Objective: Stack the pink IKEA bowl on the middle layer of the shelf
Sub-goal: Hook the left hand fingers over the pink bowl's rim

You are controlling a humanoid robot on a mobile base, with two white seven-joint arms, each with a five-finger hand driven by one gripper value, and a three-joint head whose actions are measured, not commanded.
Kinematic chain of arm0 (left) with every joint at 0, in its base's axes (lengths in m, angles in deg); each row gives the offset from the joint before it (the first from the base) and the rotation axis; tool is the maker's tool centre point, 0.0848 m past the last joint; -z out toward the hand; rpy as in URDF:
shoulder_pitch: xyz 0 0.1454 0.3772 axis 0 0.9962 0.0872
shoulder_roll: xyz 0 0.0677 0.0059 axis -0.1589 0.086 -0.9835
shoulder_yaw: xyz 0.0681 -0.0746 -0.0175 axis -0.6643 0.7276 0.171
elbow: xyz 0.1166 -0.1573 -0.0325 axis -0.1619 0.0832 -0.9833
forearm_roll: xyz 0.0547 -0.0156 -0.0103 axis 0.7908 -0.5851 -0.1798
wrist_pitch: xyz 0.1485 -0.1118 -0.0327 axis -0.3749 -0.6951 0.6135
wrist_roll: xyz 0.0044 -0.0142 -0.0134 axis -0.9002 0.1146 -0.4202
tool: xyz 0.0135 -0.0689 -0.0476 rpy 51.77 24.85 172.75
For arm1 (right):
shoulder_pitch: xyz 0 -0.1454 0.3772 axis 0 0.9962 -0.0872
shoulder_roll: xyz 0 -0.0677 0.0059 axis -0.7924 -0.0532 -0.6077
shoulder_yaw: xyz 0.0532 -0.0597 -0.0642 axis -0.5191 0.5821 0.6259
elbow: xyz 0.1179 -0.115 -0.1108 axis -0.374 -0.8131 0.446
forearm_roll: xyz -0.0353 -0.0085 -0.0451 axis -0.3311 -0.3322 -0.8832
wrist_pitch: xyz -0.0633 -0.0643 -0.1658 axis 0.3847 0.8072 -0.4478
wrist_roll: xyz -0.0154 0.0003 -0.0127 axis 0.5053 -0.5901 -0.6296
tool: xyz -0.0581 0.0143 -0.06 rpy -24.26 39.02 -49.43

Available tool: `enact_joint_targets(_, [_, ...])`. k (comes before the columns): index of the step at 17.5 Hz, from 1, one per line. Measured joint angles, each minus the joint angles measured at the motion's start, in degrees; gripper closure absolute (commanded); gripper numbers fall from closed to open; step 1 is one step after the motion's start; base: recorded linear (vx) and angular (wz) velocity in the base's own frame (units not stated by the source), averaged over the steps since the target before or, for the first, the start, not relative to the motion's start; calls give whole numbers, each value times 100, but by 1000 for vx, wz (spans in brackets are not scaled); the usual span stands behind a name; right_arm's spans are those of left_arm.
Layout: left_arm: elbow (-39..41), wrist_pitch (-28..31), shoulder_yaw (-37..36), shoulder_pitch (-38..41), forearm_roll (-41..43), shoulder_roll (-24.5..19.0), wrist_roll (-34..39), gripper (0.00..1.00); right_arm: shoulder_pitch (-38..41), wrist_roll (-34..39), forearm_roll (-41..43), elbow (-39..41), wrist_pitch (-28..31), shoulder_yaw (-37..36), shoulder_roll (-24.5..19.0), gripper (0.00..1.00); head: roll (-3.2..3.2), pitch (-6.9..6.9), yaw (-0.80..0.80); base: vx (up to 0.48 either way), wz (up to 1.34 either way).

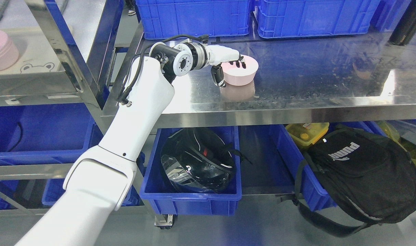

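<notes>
A: Where do we stand with the pink bowl [241, 72]?

B: It sits upright on the steel shelf [313, 78], toward the left, in front of the blue crates [194, 17]. Our left hand [228, 65] grips it: fingers [238, 63] draped over the top, thumb [217, 76] against the near left wall.

A: And the other pink bowl [1, 49]?

B: Far left, on the neighbouring rack [40, 89], well apart.

A: So how do we do this well?

B: We judge we should keep the pinch firm, lift straight, hold the bowl level, and clear the shelf post before lowering it squarely.
</notes>
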Motion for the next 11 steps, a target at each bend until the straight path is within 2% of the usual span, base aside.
enact_joint_targets(6, [-448,-207,-81,-98,-21,31,381,36,0,0,0,0,0,0,0,0,0,0,0,0,0])
enact_joint_targets(11, [-719,-481,-139,-124,-62,45,638,49,0,0,0,0,0,0,0,0,0,0,0,0,0])
